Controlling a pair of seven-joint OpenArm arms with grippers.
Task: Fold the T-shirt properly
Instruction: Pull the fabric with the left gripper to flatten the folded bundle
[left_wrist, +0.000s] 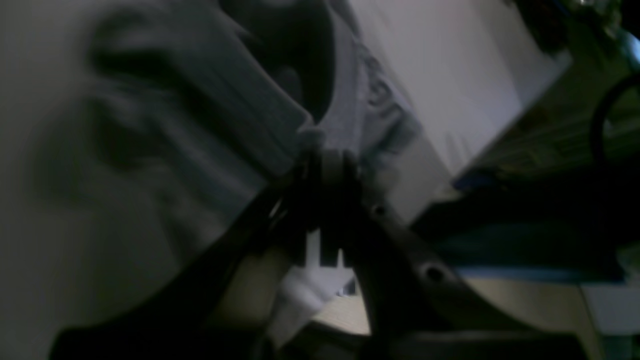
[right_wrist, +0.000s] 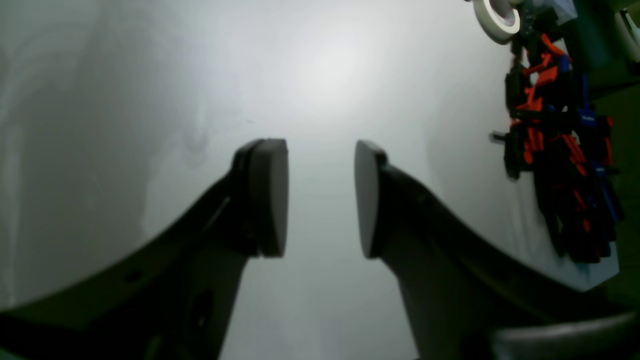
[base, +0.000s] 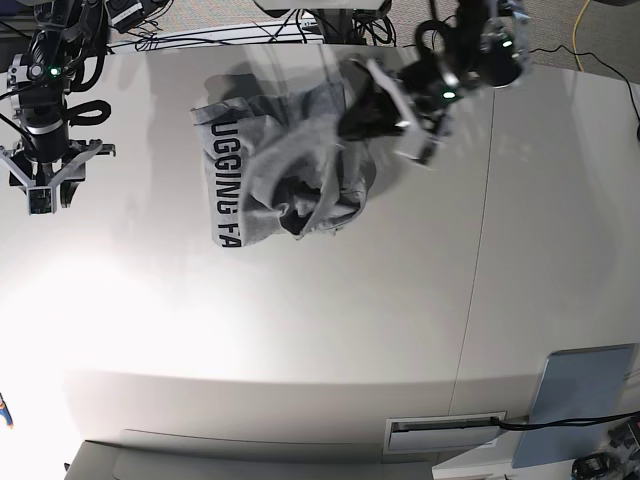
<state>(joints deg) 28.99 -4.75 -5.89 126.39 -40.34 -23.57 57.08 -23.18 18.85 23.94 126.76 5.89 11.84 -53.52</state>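
We see T-shirt (base: 285, 170) crumpled at table's (base: 350, 330) far centre. Left gripper (left_wrist: 325, 160) pinches its near edge; right gripper (right_wrist: 320, 197), jaws parted, empty, waits well apart beyond lettered side.

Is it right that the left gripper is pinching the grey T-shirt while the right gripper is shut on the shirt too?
Not quite. The left gripper is shut on the T-shirt, but the right gripper is open and holds nothing: the right wrist view shows its pads apart over bare table.
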